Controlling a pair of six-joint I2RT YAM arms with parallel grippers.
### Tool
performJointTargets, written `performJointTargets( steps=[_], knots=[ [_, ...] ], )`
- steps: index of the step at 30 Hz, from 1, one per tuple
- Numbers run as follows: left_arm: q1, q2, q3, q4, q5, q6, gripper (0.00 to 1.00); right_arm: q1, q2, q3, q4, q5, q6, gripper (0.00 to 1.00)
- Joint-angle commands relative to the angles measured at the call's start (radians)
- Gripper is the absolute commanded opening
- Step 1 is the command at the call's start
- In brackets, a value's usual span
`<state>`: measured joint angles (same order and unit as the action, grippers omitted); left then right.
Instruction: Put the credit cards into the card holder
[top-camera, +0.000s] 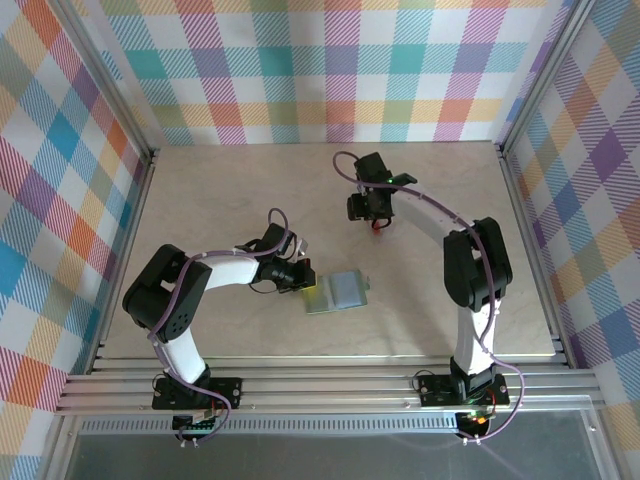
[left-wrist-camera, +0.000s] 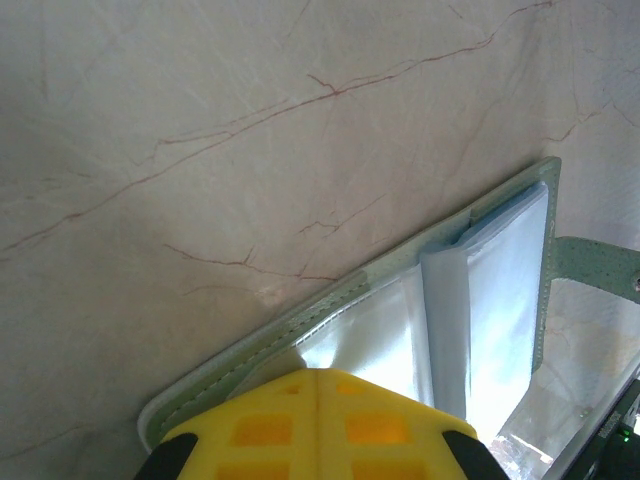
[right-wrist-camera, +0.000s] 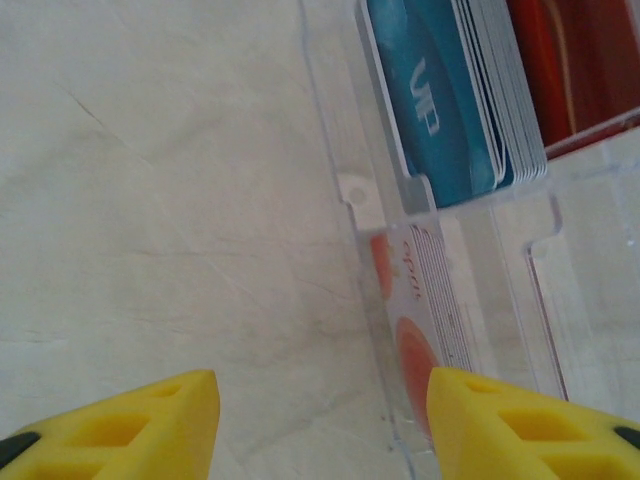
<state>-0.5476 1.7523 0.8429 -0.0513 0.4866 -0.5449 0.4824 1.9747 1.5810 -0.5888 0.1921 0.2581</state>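
The sage-green card holder (top-camera: 340, 292) lies open on the table, its clear inner pockets (left-wrist-camera: 490, 300) facing up and its clasp tab (left-wrist-camera: 600, 265) sticking out at the far side. My left gripper (top-camera: 298, 276) is shut, and its yellow fingertips (left-wrist-camera: 317, 385) rest on the holder's near flap. The credit cards stand in a clear rack: a pale card with an orange-red mark (right-wrist-camera: 415, 320), blue cards (right-wrist-camera: 430, 100) and a red one (right-wrist-camera: 570, 60). My right gripper (right-wrist-camera: 320, 400) is open. One finger hangs over the bare table, the other over the pale card, with the rack wall between them.
The clear plastic rack (right-wrist-camera: 340, 140) stands at the back of the table under my right wrist (top-camera: 372, 205). Aluminium frame posts and checked walls close in the marbled table (top-camera: 220, 190) on three sides.
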Motion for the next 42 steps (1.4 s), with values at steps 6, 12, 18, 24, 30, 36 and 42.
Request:
performJointTargets(
  steps=[6,12,18,24,30,36,42],
  knots=[
    [-0.014,0.037,-0.004,-0.058,-0.042,0.015,0.00,-0.009,0.057,0.068,-0.086,0.101,-0.071,0.58],
    [-0.014,0.050,-0.001,-0.053,-0.038,0.013,0.00,-0.009,0.101,0.092,-0.093,0.120,-0.088,0.58],
    [-0.014,0.050,-0.001,-0.054,-0.037,0.013,0.00,-0.011,0.142,0.125,-0.109,0.111,-0.095,0.58],
    [-0.014,0.042,-0.003,-0.053,-0.037,0.013,0.00,-0.010,0.148,0.127,-0.110,0.056,-0.097,0.57],
    [-0.014,0.042,-0.004,-0.053,-0.036,0.013,0.00,-0.011,0.111,0.102,-0.091,-0.010,-0.093,0.56],
    [-0.014,0.038,-0.004,-0.053,-0.034,0.011,0.00,-0.029,0.097,0.099,-0.088,-0.091,-0.092,0.53],
    [-0.014,0.034,-0.006,-0.052,-0.034,0.011,0.00,-0.054,0.136,0.138,-0.131,-0.119,-0.092,0.53]
  ],
)
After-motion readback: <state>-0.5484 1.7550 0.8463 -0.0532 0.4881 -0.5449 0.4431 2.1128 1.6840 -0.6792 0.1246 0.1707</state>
